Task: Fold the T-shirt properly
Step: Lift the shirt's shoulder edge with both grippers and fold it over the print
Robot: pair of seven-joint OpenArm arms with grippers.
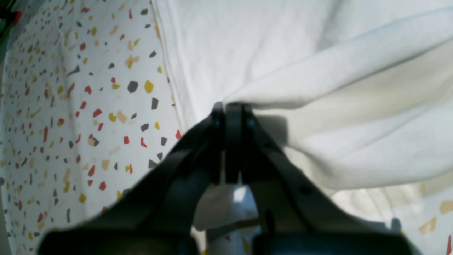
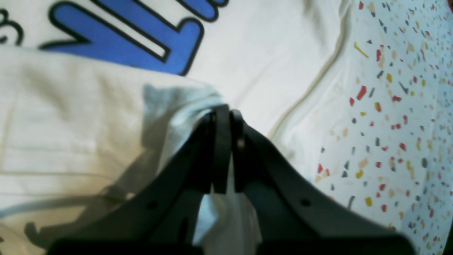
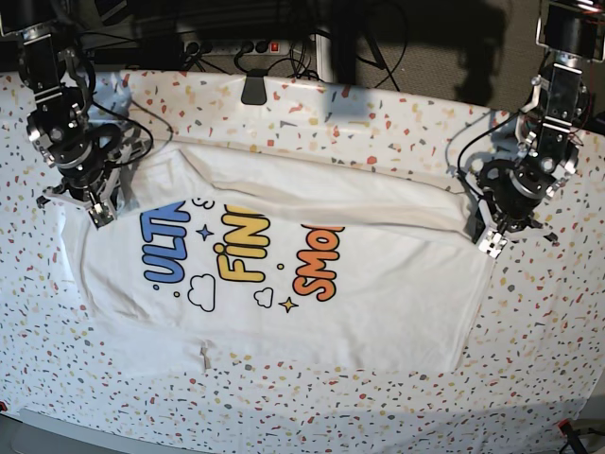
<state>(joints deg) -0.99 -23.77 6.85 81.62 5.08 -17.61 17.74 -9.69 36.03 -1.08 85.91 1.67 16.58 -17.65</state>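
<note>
The white T-shirt (image 3: 378, 293) lies spread out, print side up, with its near long edge folded away from me over the tops of the blue, yellow and orange letters. My left gripper (image 3: 489, 243) is at the shirt's right end, low over the cloth. In the left wrist view this gripper (image 1: 231, 106) is shut on a pinched ridge of plain white T-shirt (image 1: 283, 53) cloth. My right gripper (image 3: 99, 216) is at the shirt's left end beside the blue letters. Up close, the right gripper (image 2: 226, 109) is shut on a fold of the T-shirt (image 2: 265, 71), just below a blue letter (image 2: 124, 39).
A white table cover speckled with red, yellow and grey flecks (image 3: 529, 359) lies under the shirt and shows on all sides. A black clip (image 3: 253, 90) sits at the near edge, with cables (image 3: 265, 57) behind it. Both arm bases stand at the near corners.
</note>
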